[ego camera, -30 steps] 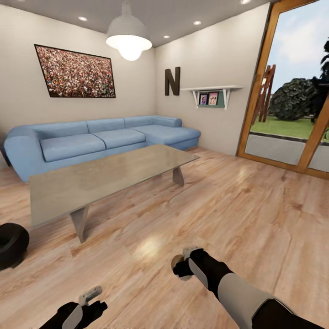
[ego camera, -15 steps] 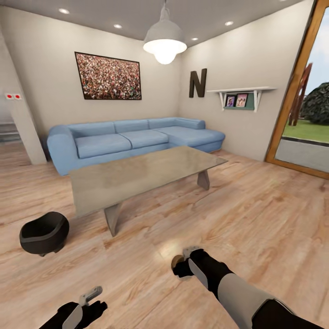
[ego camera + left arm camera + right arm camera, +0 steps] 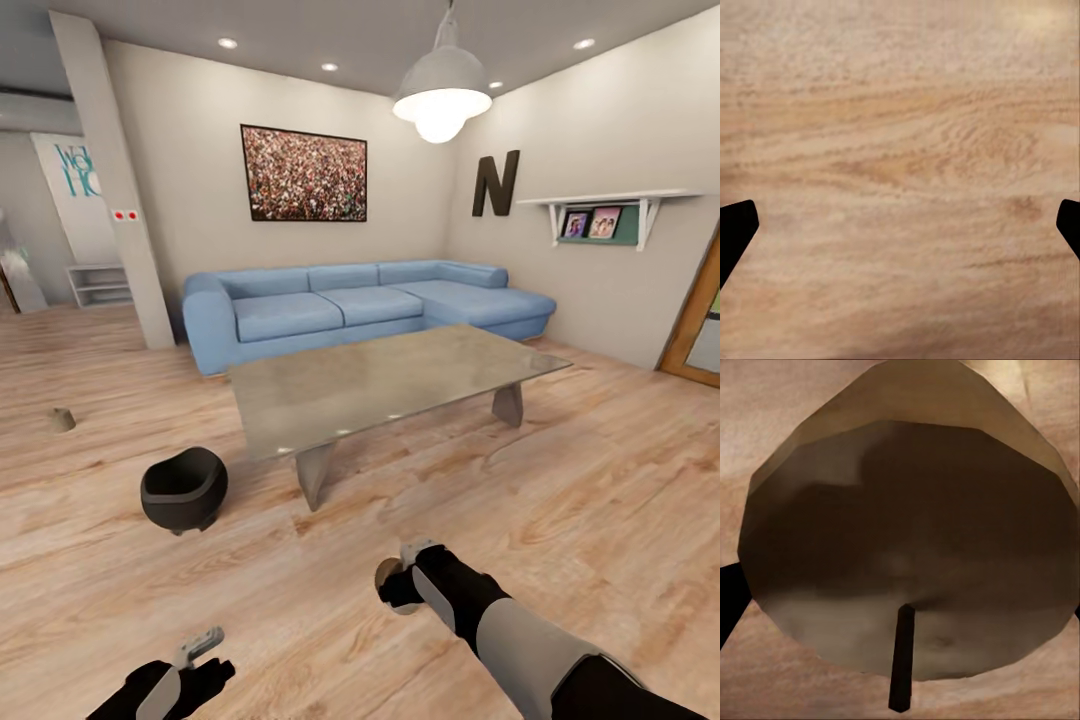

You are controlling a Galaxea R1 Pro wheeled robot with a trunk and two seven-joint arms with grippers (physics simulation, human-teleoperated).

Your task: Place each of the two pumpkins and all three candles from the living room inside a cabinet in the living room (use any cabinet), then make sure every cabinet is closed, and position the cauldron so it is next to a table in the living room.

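Note:
My right gripper (image 3: 392, 582) is shut on a tan candle (image 3: 388, 574), held low over the floor. In the right wrist view the candle (image 3: 907, 532) looms close, its dark wick toward the camera. A second candle (image 3: 62, 420) stands on the floor at far left. The black cauldron (image 3: 184, 490) sits on the floor just off the near left corner of the glass-topped table (image 3: 390, 385). My left gripper (image 3: 198, 652) hangs open over bare floor; the left wrist view has that gripper (image 3: 900, 225) with its fingertips wide apart. The pumpkins and the cabinet are out of view.
A blue corner sofa (image 3: 360, 305) stands behind the table against the back wall. A white pillar (image 3: 120, 200) rises at left with an opening to another room beyond. A wood-framed glass door (image 3: 700, 330) is at far right. Wooden floor (image 3: 600, 480) stretches to my right.
The head view has swung left, so the room slid right in the picture. The cauldron is now fully in view and the floor candle has appeared. Both arms keep their pose.

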